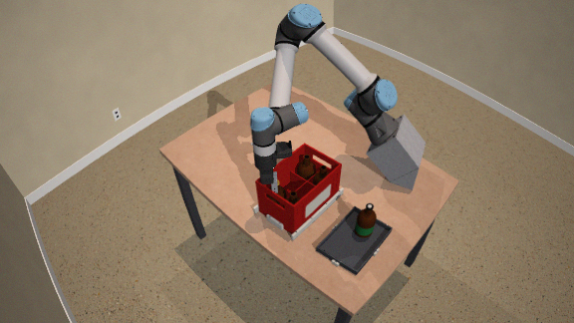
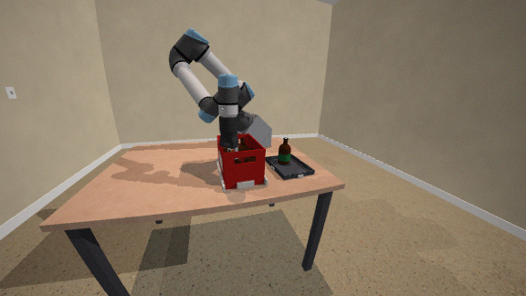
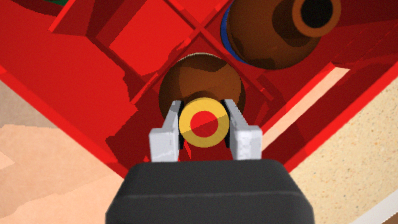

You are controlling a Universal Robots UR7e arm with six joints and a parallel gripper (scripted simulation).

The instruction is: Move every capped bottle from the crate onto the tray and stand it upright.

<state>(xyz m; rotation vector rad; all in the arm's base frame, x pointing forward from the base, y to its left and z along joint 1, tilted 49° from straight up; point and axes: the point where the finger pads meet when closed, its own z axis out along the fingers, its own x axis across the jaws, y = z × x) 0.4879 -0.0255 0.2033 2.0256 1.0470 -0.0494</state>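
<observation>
My gripper [image 1: 274,183] [image 3: 203,114] points down into a corner compartment of the red crate [image 1: 276,210] [image 2: 242,174] [image 3: 75,70]. It is shut on the neck of a brown bottle [image 3: 200,77] with a yellow and red cap. That bottle stands in the crate. An open brown bottle [image 3: 270,42] with a blue label stands in the neighbouring compartment. Another brown bottle [image 1: 305,169] stands at the back of the crate. On the dark tray [image 1: 344,250] [image 2: 299,172], a brown bottle [image 1: 366,220] [image 2: 285,152] with a green label stands upright, towards the tray's back.
The crate's walls and dividers rise close around the gripper. The tray lies beside the crate on the wooden table [image 1: 209,150] [image 2: 137,201]. The grey block [image 1: 399,155] under the arm's base stands behind the tray. More bottle necks show in the crate.
</observation>
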